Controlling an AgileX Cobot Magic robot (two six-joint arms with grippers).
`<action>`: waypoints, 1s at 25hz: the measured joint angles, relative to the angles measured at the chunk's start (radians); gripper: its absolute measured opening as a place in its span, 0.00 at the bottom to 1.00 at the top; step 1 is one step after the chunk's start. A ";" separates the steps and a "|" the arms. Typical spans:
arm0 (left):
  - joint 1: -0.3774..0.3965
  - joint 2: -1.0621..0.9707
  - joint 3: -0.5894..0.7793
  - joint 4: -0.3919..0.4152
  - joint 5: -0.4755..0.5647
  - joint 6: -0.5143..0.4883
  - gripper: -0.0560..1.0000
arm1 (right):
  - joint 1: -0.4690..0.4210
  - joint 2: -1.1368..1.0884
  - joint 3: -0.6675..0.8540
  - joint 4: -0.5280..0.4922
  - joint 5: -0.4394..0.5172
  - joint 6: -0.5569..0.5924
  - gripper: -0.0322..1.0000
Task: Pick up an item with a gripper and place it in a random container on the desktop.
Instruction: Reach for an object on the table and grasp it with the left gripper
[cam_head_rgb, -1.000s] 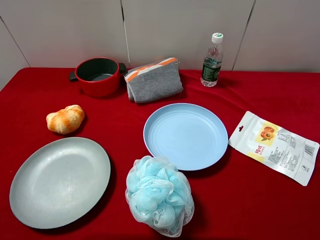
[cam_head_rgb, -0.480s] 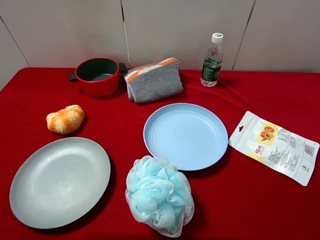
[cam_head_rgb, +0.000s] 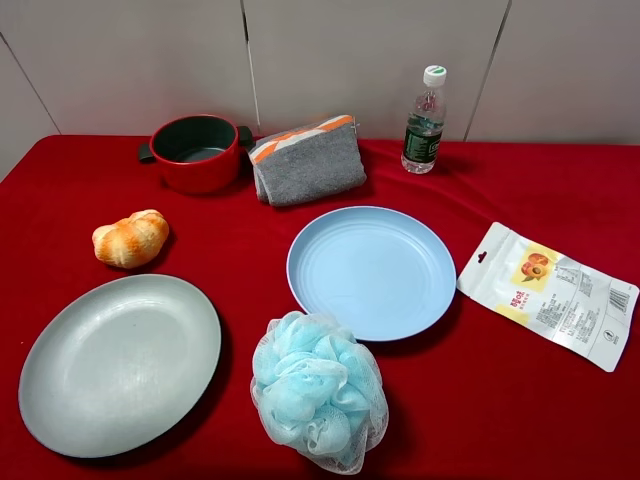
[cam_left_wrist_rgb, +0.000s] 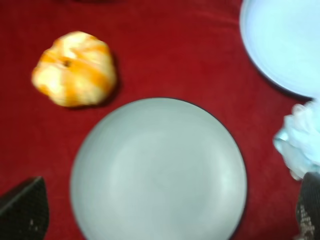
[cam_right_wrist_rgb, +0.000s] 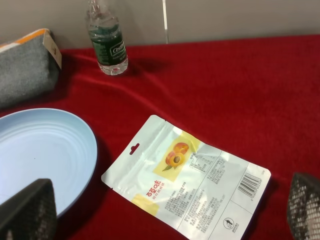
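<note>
- As the left gripper (cam_left_wrist_rgb: 165, 210) hangs above the large round grey-green plate (cam_head_rgb: 120, 365), its black jaws stand wide apart. A golden bread roll (cam_head_rgb: 131, 239) lies just behind that plate on the red cloth desktop (cam_head_rgb: 240, 240).
- Centre front: the fluffy light blue and white mesh bath pouf (cam_head_rgb: 318, 390) sits on the cloth, right at the near rim of the round light blue plastic plate (cam_head_rgb: 372, 270).
- Right gripper (cam_right_wrist_rgb: 166, 207), jaws spread wide too, is over a flat white and yellow snack packet (cam_head_rgb: 548, 295) beside the blue plate.
</note>
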 joint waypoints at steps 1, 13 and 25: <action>-0.022 0.021 0.000 -0.001 -0.003 0.002 1.00 | 0.000 0.000 0.000 0.000 0.000 0.000 0.70; -0.263 0.280 0.000 -0.004 -0.083 0.005 1.00 | 0.000 0.000 0.000 0.000 0.000 0.000 0.70; -0.457 0.426 -0.036 -0.012 -0.152 0.005 1.00 | 0.000 0.000 0.000 0.000 0.000 0.000 0.70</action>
